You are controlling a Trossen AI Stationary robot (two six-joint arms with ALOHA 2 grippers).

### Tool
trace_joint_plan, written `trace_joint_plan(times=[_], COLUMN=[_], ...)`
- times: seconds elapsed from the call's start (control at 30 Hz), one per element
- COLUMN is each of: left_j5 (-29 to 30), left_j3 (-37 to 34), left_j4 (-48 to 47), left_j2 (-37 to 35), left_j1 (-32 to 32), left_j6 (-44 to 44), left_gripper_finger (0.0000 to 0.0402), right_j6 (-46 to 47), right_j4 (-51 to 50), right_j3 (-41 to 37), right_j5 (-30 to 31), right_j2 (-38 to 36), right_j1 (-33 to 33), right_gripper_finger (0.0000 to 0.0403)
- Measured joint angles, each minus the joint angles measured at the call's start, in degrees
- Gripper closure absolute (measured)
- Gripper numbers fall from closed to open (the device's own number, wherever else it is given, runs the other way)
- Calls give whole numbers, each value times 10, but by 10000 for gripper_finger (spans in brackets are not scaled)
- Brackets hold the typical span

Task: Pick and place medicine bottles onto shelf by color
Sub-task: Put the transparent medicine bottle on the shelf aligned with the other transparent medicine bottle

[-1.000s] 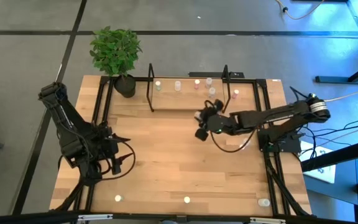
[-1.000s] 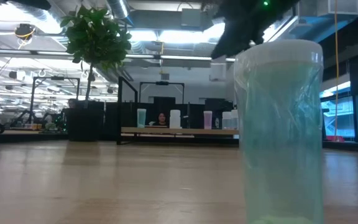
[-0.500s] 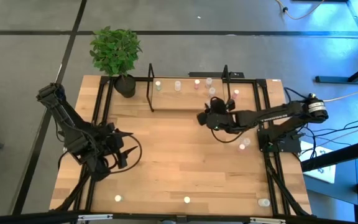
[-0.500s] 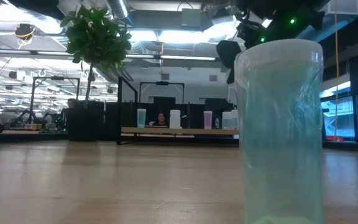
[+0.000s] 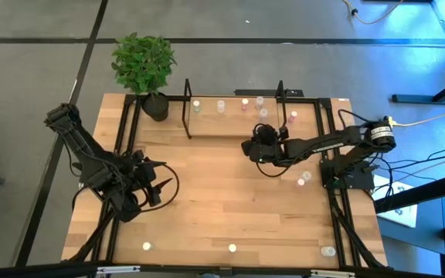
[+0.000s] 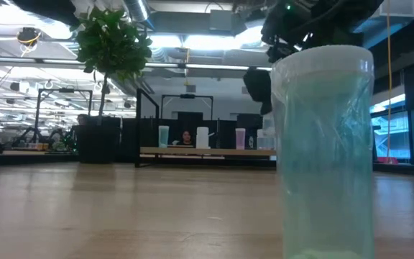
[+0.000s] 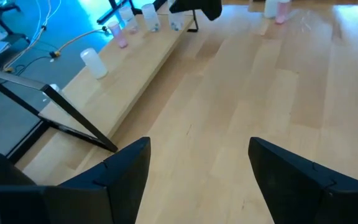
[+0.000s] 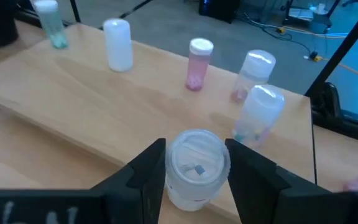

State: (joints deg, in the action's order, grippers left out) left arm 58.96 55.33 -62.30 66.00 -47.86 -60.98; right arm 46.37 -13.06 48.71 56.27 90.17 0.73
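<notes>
Wooden worktop (image 5: 207, 201) with shelf (image 8: 135, 99) at its far edge; right pincer (image 8: 194, 165) grips a clear bottle (image 8: 196, 163) just before it.
Bottle looks light, stiff, slippery; best held at mid-body; left pincer (image 7: 194, 168) gapes empty over bare wood.

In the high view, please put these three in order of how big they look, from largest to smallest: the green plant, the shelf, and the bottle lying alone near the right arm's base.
1. The shelf covers the most area.
2. The green plant is next.
3. The lone bottle is by far the smallest, much smaller than the right gripper beside the shelf.
</notes>
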Motion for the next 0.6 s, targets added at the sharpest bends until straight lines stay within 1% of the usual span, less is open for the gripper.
trace_joint_plan(times=[0.23,0.5,0.6], left_j5=[0,0,0], left_j3=[0,0,0], left_j4=[0,0,0], left_j2=[0,0,0], left_j1=[0,0,0], left_j6=[1,1,1], left_gripper_finger=[136,136,136], right_j6=[1,-2,-2], right_j4=[1,-15,-38], right_j3=[0,0,0], right_j5=[32,32,6], right_j2=[22,25,25], right_j1=[-1,-14,-20], right_gripper_finger=[248,248,248])
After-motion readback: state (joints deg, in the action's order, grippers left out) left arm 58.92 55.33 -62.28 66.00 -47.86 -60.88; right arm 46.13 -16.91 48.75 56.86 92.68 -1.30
